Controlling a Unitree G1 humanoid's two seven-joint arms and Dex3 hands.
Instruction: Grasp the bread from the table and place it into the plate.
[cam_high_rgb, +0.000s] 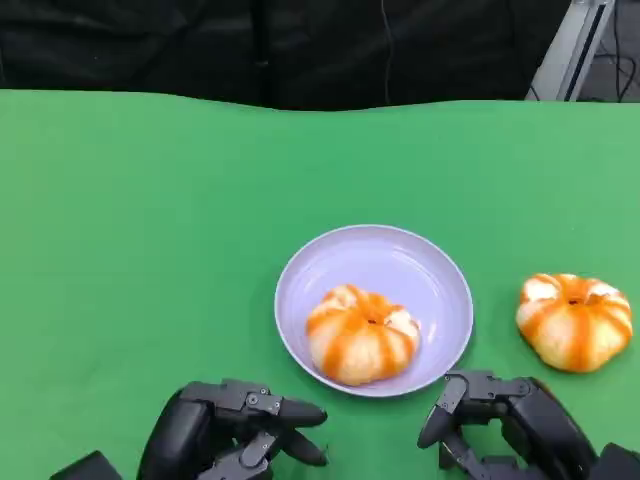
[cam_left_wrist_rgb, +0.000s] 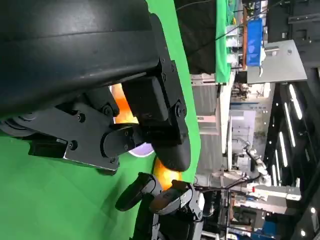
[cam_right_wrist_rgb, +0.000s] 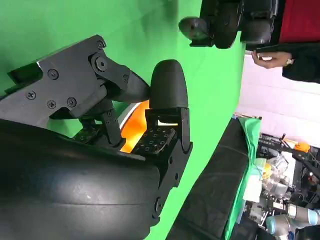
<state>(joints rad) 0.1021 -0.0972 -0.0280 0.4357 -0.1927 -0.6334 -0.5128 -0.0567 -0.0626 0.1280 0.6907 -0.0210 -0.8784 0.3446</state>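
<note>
Green table (cam_high_rgb: 140, 230): bread (cam_high_rgb: 362, 334) in plate (cam_high_rgb: 440, 262); left robot hand partly closed, right shut, both empty.

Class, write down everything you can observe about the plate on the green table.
The plate is round and shallow, pale lavender, smooth and plastic-looking, with a raised rim. It sits flat on the green table, near the front middle, just beyond the two black hands, neither of which touches it. One orange-striped bread lies inside it, towards the near rim. A second bread rests on the table to its right, apart from it.
</note>
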